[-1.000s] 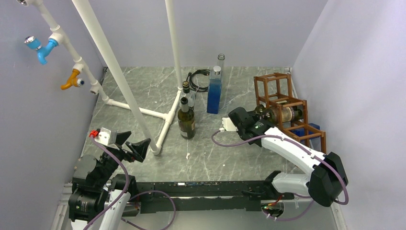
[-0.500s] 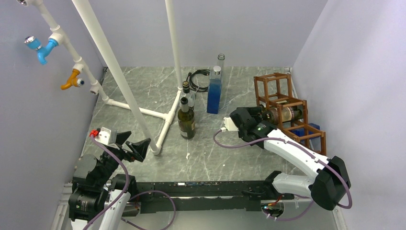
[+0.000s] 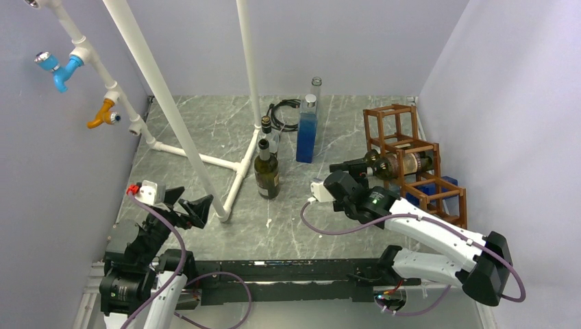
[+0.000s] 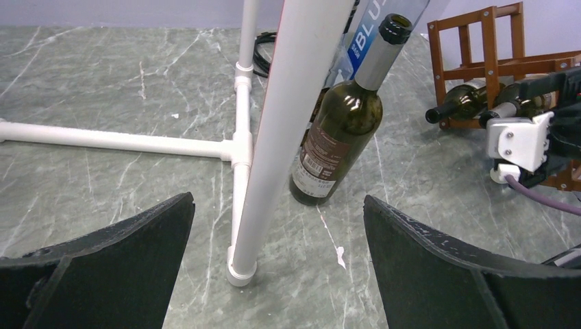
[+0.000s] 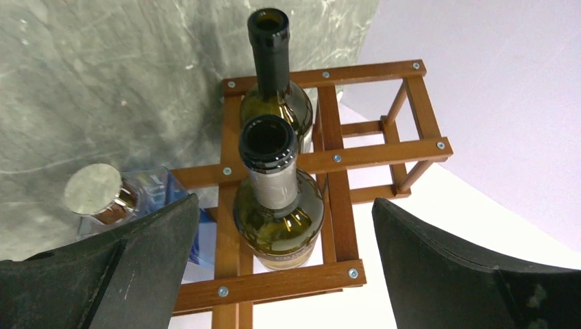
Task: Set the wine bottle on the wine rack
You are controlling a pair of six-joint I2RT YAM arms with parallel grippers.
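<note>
The reddish-brown wine rack (image 3: 412,147) (image 5: 329,159) stands at the right side of the table. A dark green wine bottle (image 3: 402,163) (image 5: 277,205) with a grey foil neck lies in its middle cell, mouth pointing at my right gripper. A second wine bottle (image 5: 275,89) lies in the neighbouring cell. My right gripper (image 3: 361,179) (image 5: 284,274) is open just in front of the rack, its fingers spread wide of the neck and touching nothing. At the near left my left gripper (image 3: 188,205) (image 4: 277,260) hangs open and empty.
A blue bottle with a silver cap (image 5: 103,195) lies in the rack's lowest cell. An upright wine bottle (image 3: 266,171) (image 4: 339,130) stands mid-table with another bottle (image 3: 268,131) behind it, beside a white pipe frame (image 3: 205,161). A tall blue bottle (image 3: 306,133) and a black cable (image 3: 281,113) sit farther back.
My right gripper opened, let go of the bottle's neck and drew back from the rack toward the near left. The bottle stays in its cell. The left arm barely moved.
</note>
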